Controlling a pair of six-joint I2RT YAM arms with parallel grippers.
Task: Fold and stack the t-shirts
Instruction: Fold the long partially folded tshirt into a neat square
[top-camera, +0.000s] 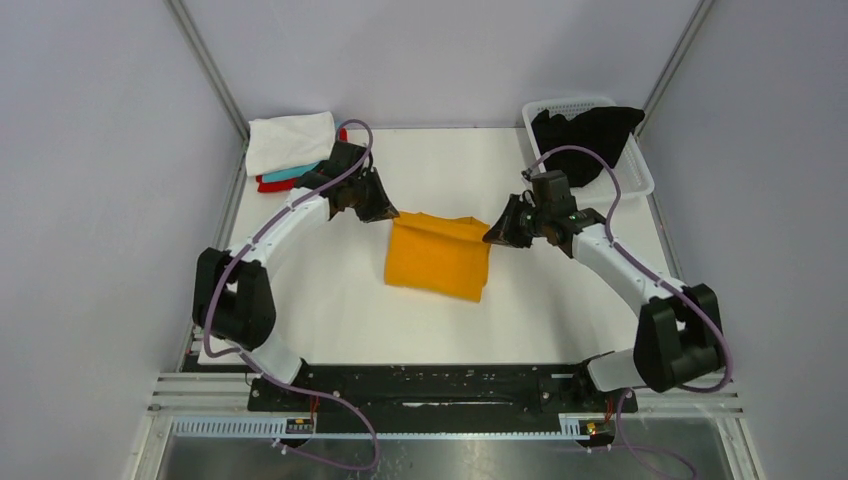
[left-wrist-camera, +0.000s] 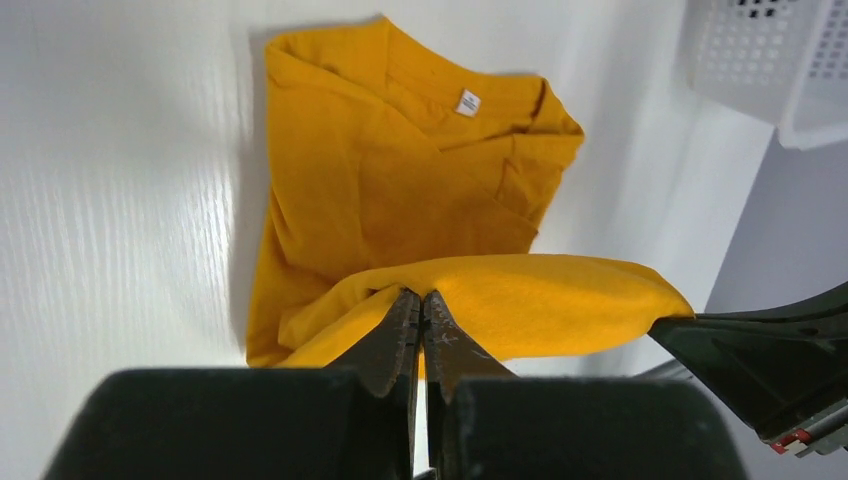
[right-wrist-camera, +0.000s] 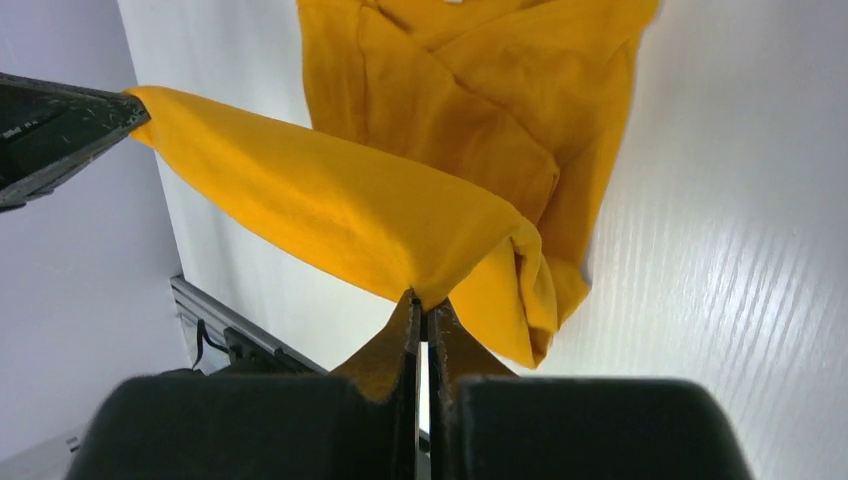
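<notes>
Mustard-orange t-shirt: lay at the middle of the table, between the two arms, partly folded. Its near edge was raised off the surface and drawn into a taut band, and the rest lay flat beneath it. The neck label showed in the left wrist view.

Left gripper: jaws clenched on one end of the raised edge, with cloth pinched right at the fingertips.

Right gripper: jaws clenched on the other end in the same way.

Reason for the hold, as judged: a grip at both ends kept the edge straight and stopped soft cotton from sagging or bunching, so it could be carried over the body in one even fold. The fold looked to be under way and not yet laid down.

White t-shirt, teal t-shirt, red t-shirt: folded and stacked at the far left corner, white on top. This was probably the pile meant to receive the mustard-orange one.

Black t-shirt: crumpled in the white basket at the far right, draped over its rim and unfolded, evidently awaiting its turn.

Progress, as judged: three done, one in hand, one to come.
</notes>
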